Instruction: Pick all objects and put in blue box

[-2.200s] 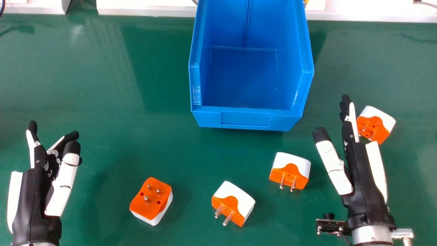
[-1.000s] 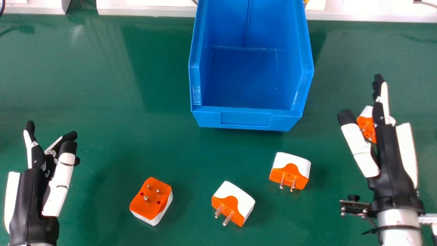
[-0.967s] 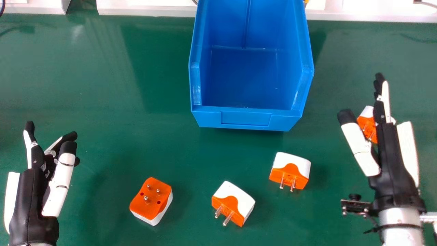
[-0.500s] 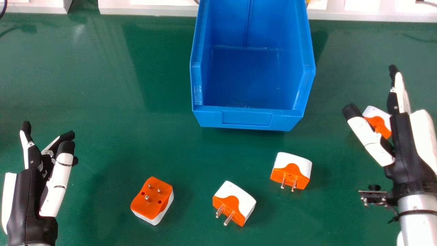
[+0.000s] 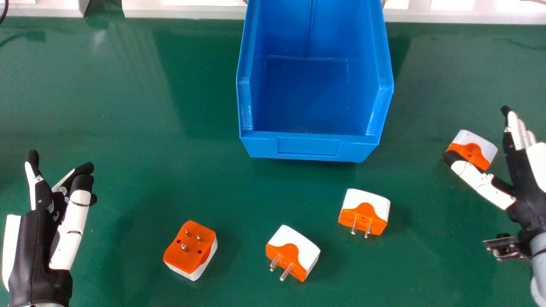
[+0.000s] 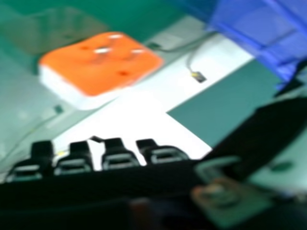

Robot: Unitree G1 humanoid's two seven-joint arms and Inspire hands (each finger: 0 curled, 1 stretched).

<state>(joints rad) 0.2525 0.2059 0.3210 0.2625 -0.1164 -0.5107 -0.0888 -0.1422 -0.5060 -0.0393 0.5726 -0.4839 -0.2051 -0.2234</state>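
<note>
The right hand (image 5: 528,194) has its fingers straight and thumb apart, beside the far-right plug adapter (image 5: 477,144) on the bench (image 5: 128,106) (whether the thumb touches it, I cannot tell). The near-right adapter (image 5: 364,207), middle adapter (image 5: 295,251) and left adapter (image 5: 190,249) lie nearer than the blue box (image 5: 309,146). The left hand (image 5: 36,251) is at the head view's left, fingers relaxed.
</note>
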